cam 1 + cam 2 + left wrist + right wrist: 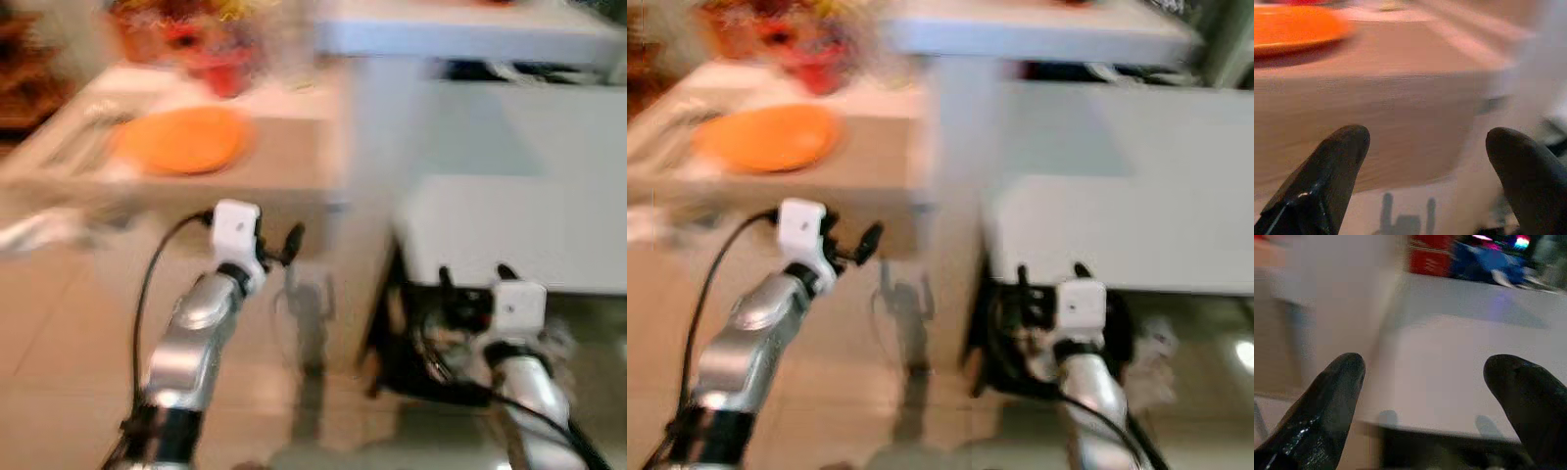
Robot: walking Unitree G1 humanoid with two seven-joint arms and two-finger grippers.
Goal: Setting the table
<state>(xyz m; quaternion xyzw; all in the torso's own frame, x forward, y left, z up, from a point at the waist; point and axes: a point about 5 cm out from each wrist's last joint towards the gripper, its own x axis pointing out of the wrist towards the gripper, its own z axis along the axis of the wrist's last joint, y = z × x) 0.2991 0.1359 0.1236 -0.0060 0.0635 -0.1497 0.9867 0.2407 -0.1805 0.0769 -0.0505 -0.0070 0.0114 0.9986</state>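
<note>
**Orange plate on the table, both end effectors empty**

The orange plate (pixel 179 139) lies on the cloth-covered table (pixel 284 157), near its front edge. The left end effector (pixel 284 247) hovers below that edge, fingers spread. The right end effector (pixel 473 277), also spread wide, faces a white surface (pixel 519 230). Everything is blurred.

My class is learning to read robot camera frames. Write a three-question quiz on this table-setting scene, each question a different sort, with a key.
1. True or false: the orange plate lies on the floor.
2. Which claw is nearer the plate? A) left claw B) right claw
3. Fill in: the fingers of both claws stand ____.

Key: 1. false, it lies on the cloth-covered table. 2. A. 3. open, both empty.
</note>
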